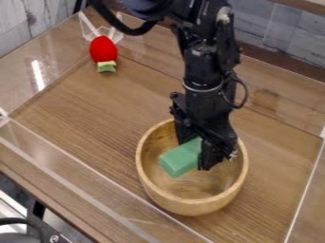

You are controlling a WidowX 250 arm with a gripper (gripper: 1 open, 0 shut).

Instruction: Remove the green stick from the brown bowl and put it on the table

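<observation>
overhead, tool angled bowlward

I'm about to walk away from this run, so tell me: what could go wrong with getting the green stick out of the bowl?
The green stick lies inside the brown bowl, with the hand partly over it, and I can't tell whether it is gripped; it might slip on lifting. The hand reaches in close to the bowl's rim, so it could catch the rim and drag or tip the bowl. The stick could also knock the wall on the way out.

Clear plastic wall behind; pale corrugated surface, upper left.
</observation>
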